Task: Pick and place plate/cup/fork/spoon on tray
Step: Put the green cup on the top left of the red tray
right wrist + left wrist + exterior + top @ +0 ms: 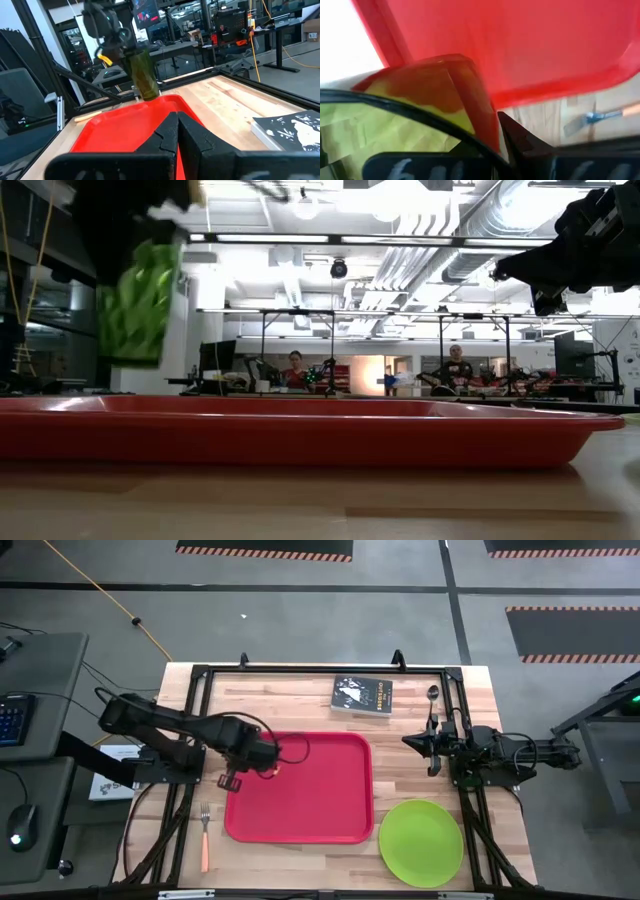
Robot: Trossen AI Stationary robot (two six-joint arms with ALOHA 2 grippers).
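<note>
Red tray [300, 430] up close; left gripper [131, 50] pinching cup [142, 75] above its left end; right gripper [412, 742] pressed together, empty, right of tray.

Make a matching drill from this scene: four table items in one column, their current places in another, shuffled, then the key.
Items:
1. cup
2. plate
3. fork
4. book

Places:
A. on the table beyond the tray's far edge
B. on the table off the tray's left side
C. held above the tray by the left hand
D. by the tray's near right corner

Pairs: 1-C, 2-D, 3-B, 4-A
</note>
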